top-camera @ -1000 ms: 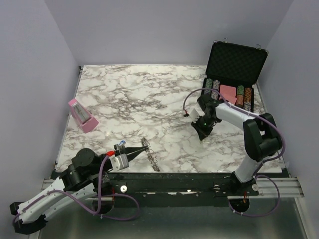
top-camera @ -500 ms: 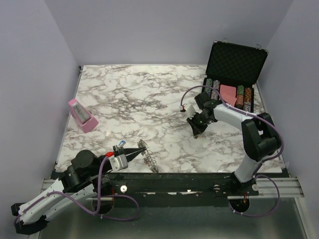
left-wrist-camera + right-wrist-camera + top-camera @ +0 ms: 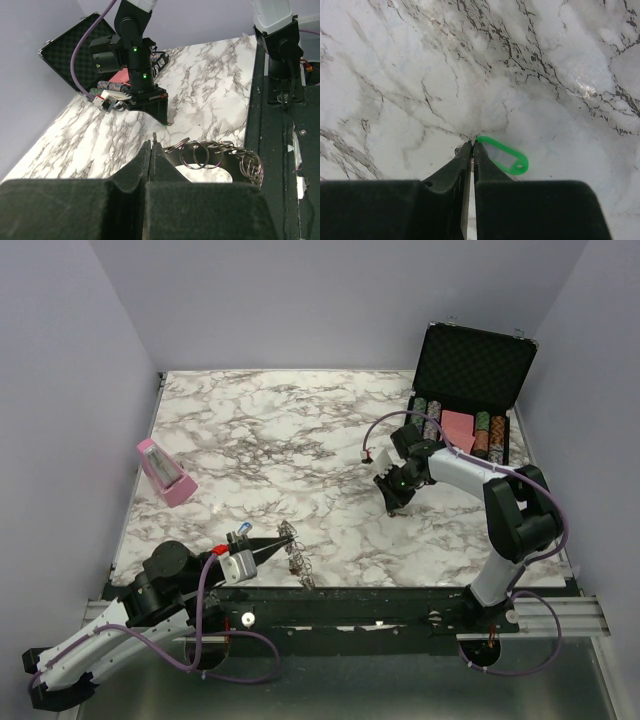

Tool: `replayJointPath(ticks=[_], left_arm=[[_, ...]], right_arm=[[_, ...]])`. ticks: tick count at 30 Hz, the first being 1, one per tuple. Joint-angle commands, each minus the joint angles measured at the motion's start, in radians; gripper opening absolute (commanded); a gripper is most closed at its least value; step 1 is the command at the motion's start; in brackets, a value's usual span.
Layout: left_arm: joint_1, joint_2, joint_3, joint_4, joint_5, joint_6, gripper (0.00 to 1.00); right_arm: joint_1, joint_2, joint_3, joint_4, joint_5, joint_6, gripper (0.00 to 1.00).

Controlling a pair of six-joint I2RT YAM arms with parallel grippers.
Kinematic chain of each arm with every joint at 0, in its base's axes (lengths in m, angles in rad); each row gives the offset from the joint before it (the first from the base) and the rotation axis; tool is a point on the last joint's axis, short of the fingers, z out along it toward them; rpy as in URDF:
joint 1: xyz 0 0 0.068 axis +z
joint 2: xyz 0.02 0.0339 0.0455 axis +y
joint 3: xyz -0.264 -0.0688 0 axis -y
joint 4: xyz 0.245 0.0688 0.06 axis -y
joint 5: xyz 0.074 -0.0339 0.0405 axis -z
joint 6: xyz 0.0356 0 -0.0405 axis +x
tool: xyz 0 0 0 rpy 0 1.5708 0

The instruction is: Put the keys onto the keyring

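The keyring [image 3: 202, 155] is a chain of thin silvery rings hanging to the right of my left gripper [image 3: 151, 142]. That gripper is shut on its end ring, near the table's front edge [image 3: 297, 558]. A green plastic key tag lies flat on the marble. My right gripper [image 3: 472, 146] points down at it, jaws almost together, pinching the small metal ring at the tag's left end. In the top view the right gripper [image 3: 393, 508] stands at mid-right. The green key tag is hidden under it there.
An open black case [image 3: 470, 365] holding striped poker chips stands at the back right, just behind the right arm. A pink box [image 3: 165, 472] lies at the left edge. A black rail [image 3: 280, 125] runs along the table's near edge beside the keyring.
My right gripper has shifted a little left and lower onto the marble, and a thin slit has opened between its fingers. The keyring has bunched slightly at the left gripper.
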Motion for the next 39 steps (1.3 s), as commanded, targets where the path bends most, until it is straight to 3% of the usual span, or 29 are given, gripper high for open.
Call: replayJointPath(ticks=[1, 39], left_arm=[[-0.006, -0.018, -0.003, 0.039, -0.016, -0.006, 0.0], [-0.007, -0.019, -0.001, 0.035, -0.017, -0.002, 0.0]], right_arm=[[0.004, 0.028, 0.016, 0.009, -0.018, 0.005, 0.14], [0.004, 0.065, 0.089, 0.0, 0.045, 0.031, 0.23]])
